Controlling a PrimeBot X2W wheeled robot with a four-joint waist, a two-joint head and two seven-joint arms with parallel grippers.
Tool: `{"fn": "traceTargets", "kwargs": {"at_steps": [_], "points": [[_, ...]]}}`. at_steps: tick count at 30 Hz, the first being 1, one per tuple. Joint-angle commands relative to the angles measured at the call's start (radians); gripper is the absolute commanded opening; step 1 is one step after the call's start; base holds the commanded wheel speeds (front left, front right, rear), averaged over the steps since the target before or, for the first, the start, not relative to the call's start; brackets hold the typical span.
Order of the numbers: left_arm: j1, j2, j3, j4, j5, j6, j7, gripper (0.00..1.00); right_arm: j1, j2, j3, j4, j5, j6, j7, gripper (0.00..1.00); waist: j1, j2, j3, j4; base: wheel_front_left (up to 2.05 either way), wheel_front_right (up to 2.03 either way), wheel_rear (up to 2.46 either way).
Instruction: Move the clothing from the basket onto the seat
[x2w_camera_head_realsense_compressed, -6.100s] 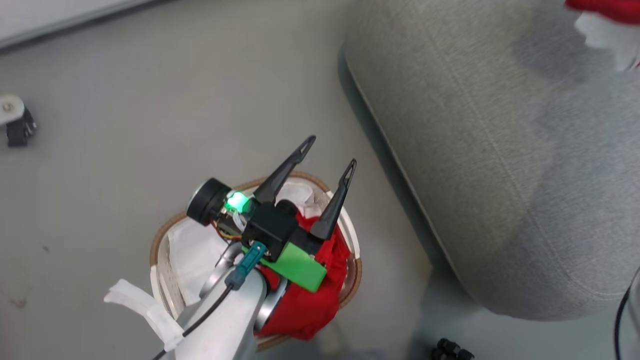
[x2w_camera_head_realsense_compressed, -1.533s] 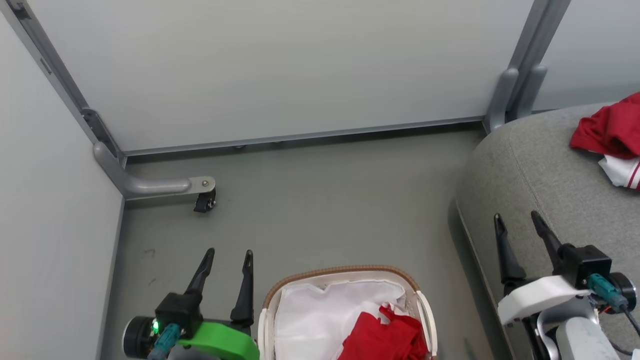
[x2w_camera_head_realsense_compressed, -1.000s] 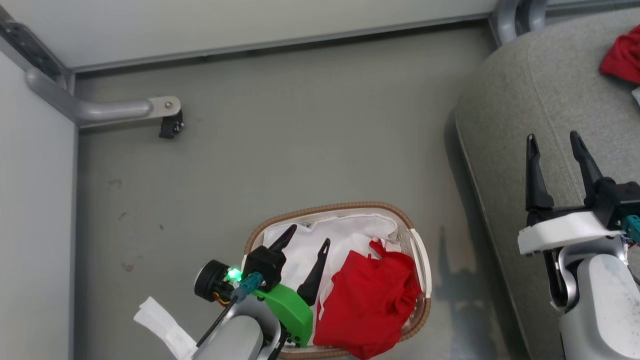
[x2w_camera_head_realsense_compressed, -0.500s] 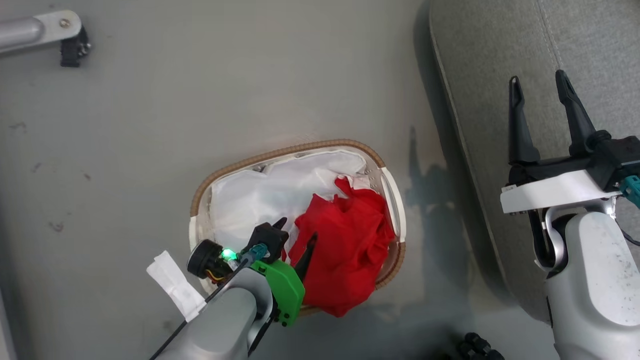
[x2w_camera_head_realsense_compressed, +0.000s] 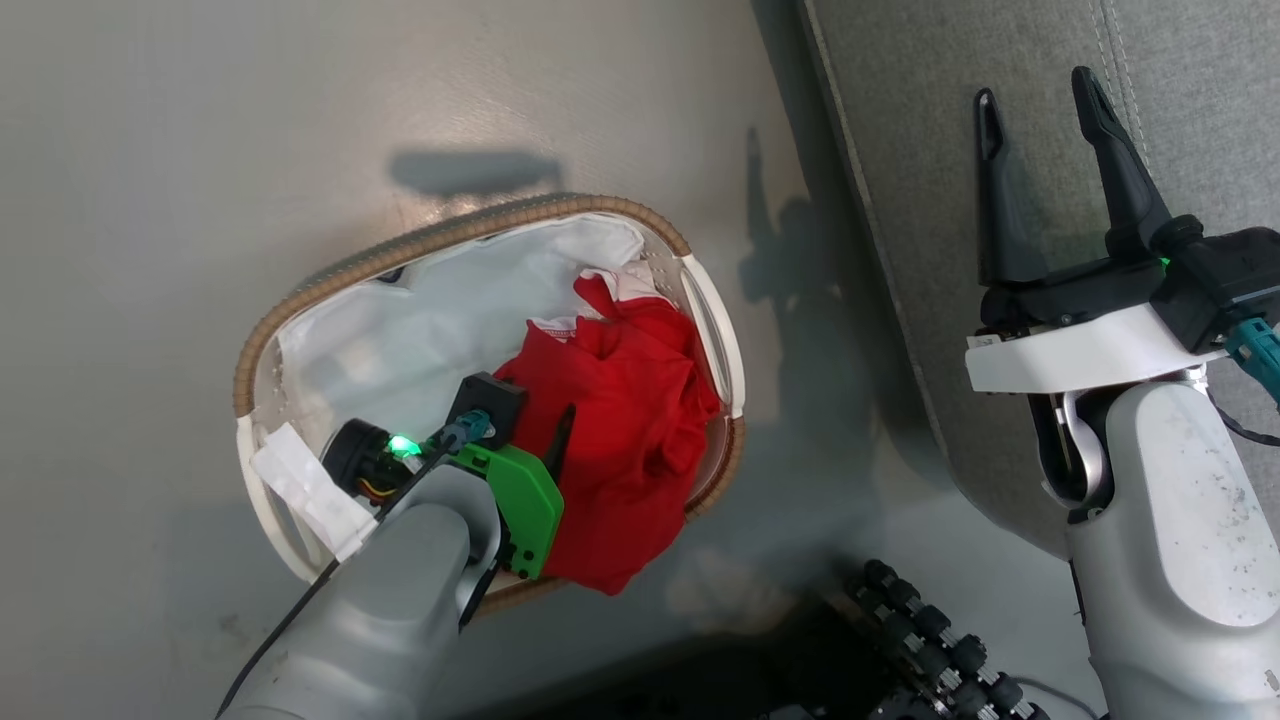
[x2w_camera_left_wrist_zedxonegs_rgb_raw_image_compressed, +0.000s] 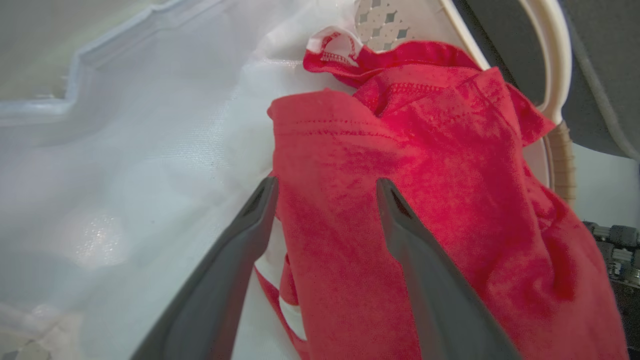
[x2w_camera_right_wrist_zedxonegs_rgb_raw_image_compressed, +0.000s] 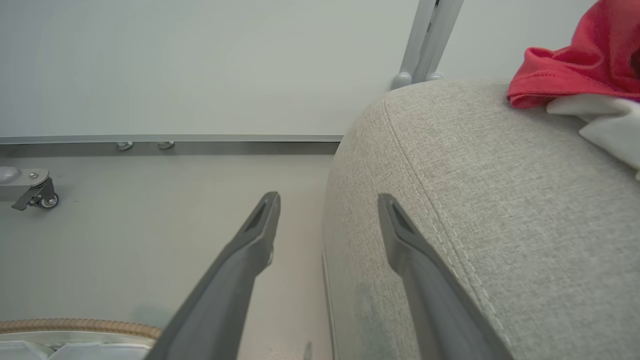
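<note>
The left gripper holds its dark fingers spread and empty, one tip at the edge of the crumpled red clothing, the other over it. The soft heap lies straight ahead, lengthwise along the fingers, in the seat-side end of the perforated white basket. The right gripper, also spread and empty, hovers at the edge of the woven grey seat, farther off.

The clothing is bright red, with a white, red-edged part. The basket is white and diamond-perforated, with a brown woven-look rim and white liner. The seat is woven grey.
</note>
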Motion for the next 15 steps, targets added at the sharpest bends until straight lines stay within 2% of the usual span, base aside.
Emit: {"fn": "traceTargets", "kwargs": {"at_steps": [1, 13, 14, 15], "points": [[-0.031, 0.007, -0.003, 0.01, -0.01, -0.001, 0.0, 1.0, -0.014, -0.002, 0.003, -0.007, 0.008, -0.001, -0.002, 1.0, -0.0002, -0.0001, 0.074, -0.058, 0.0, 0.0, 0.0], [-0.067, 0.007, -0.033, 0.074, -0.05, -0.017, 0.024, 1.0, -0.021, -0.002, 0.025, -0.028, 0.036, -0.001, -0.002, 1.0, -0.0002, -0.0001, 0.124, -0.09, 0.0, 0.0, 0.0], [-0.07, 0.007, -0.036, 0.077, -0.054, -0.018, 0.03, 0.96, -0.021, -0.002, 0.025, -0.029, 0.037, -0.001, -0.002, 1.0, -0.0002, -0.0001, 0.126, -0.092, 0.0, 0.0, 0.0], [-0.073, 0.007, -0.039, 0.08, -0.057, -0.018, 0.032, 0.49, -0.021, -0.002, 0.025, -0.03, 0.039, -0.001, -0.002, 1.0, -0.0002, -0.0001, 0.126, -0.093, 0.0, 0.0, 0.0]]}}
